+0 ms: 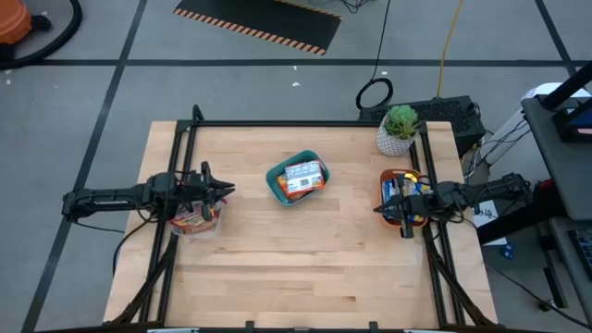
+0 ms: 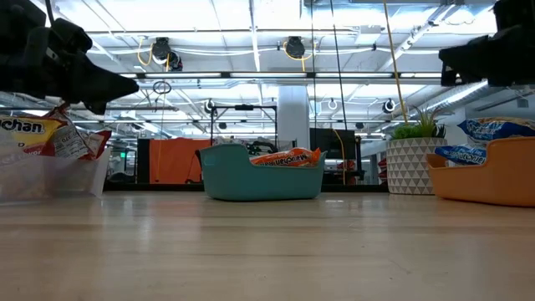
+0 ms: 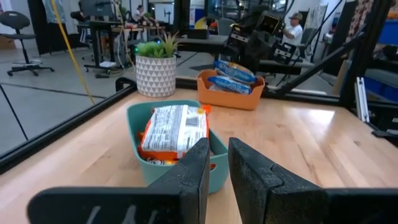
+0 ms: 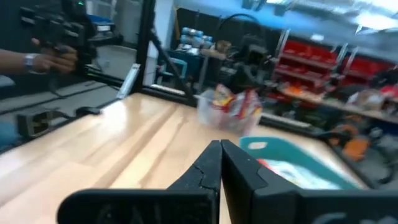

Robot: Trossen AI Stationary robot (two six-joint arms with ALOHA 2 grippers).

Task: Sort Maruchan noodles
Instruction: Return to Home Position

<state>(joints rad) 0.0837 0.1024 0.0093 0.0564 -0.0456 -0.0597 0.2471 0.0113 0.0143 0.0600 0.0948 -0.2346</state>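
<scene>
Left gripper slightly parted, empty, above clear bin; right gripper clenched over orange tray.

A wooden table is seen from its own height, and it fills the lower half. In the middle a teal bin is placed, and an orange noodle packet is laid inside it, above the rim. At the left edge a clear container is seen, with red-and-white noodle packets standing in it. Above it the dark left arm is held. At the right an orange tray is placed, with blue noodle packets in it. Between bin and tray a potted plant is set. The right arm is held above the tray.
</scene>
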